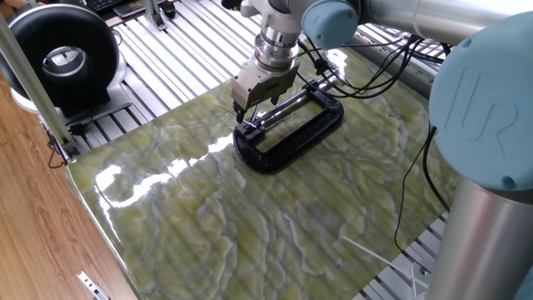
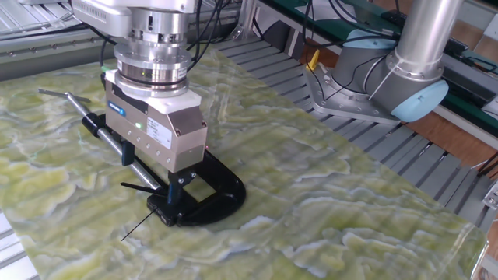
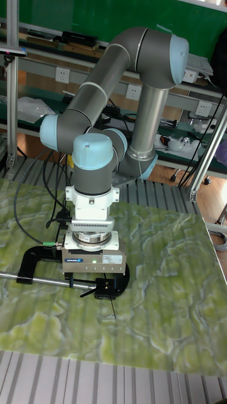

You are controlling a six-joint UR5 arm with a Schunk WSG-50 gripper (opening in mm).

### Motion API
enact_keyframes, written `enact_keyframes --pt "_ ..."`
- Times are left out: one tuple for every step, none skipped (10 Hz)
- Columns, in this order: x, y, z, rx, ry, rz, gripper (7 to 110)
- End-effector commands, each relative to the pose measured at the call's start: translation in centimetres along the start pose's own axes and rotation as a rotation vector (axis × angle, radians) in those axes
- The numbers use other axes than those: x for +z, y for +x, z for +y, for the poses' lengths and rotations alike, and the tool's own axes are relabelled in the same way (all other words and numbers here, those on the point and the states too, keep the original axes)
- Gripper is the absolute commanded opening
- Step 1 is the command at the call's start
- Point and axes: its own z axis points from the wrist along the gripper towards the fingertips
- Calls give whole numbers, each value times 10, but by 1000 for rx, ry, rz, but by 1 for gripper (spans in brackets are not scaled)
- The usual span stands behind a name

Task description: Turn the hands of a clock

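Clock (image 1: 310, 127): a small black box at the end of a black metal C-clamp, a rounded rectangular frame, lying flat on the green-veined worktop (image 1: 250, 217). A long silver screw (image 2: 117, 144) runs lengthwise across the frame and extends out past one end. In the other fixed view the frame's near end (image 2: 222, 190) lies toward the near edge of the worktop.

Hands (image 2: 138, 224): a thin, needle-like pin at the clamp's near end, projecting outward, tilted, its tip low over the worktop. In the tall fixed view it shows as a fine dark line (image 3: 113, 307) below the frame.
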Motion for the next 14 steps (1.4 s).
enact_keyframes --pt "-1 -1 0 7 -6 -2 44" --pt "0 0 1 9 -12 -1 44" --pt "0 2 3 12 -21 7 44" --pt "0 3 5 14 -27 9 44" --pt "0 4 5 14 -27 11 44" --pt "1 4 4 12 -26 11 44" --pt "0 4 3 11 -24 10 44" --pt "0 4 4 11 -26 9 44" --pt "0 5 4 11 -29 11 44" --pt "0 5 5 13 -32 12 44" --pt "0 6 5 14 -33 15 44" --pt "0 7 5 16 -34 17 44" --pt "0 8 5 16 -34 20 44" --pt "0 8 5 16 -35 20 44"
